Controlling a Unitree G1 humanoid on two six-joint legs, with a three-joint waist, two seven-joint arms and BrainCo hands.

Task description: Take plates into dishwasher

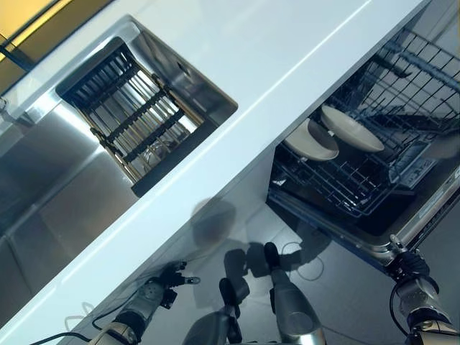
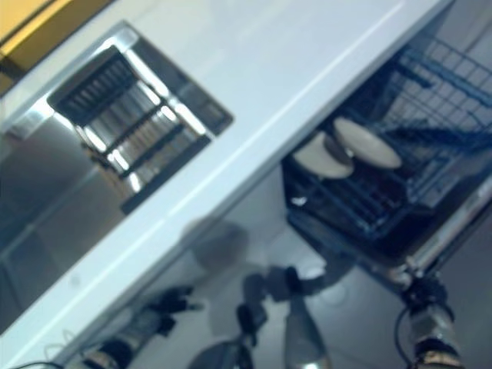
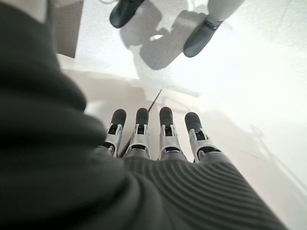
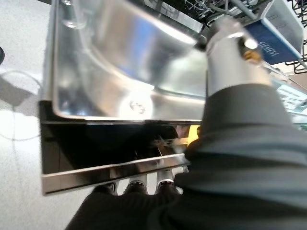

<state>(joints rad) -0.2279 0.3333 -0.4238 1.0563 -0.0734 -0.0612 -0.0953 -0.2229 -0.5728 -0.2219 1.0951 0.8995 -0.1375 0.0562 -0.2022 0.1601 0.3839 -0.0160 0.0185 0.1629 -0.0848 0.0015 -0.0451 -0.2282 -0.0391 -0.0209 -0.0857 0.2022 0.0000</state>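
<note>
At the far left a stainless sink [image 1: 65,194] is sunk into the white counter [image 1: 287,50], its basin running toward the counter's left end. Across the sink's far part sits a dark dish rack [image 1: 133,118] with rows of metal bars; no plate shows in it. The counter's front edge runs as a long white band from the lower left to the upper right.

Below that edge, low at the left, the left hand [image 1: 172,277] hangs in front of the cabinet face, apart from the counter. In its own wrist view its fingers [image 3: 165,129] lie straight in a row, side by side, relaxed and holding nothing, with pale floor past them.

Right of the counter's edge the dishwasher stands open, its lower rack [image 1: 359,180] of dark wire pulled out. Two pale plates are in that rack near its left corner: the nearer plate [image 1: 310,141] leans just beside the farther plate [image 1: 352,128], and the two overlap as seen from the head; whether they touch I cannot tell. An upper rack [image 1: 417,65] of wire shows above and behind them.

The dishwasher door [image 4: 120,81] lies folded down, its inner face shiny steel, its outer edge a dark band with a bright metal rim. The right hand [image 1: 408,264] is at that outer edge, near the door's left corner. In its wrist view the thumb [image 4: 232,57] lies over the door's inner face while the fingers [image 4: 136,186] are tucked beneath the rim, so the open hand has the door's edge between them.
</note>
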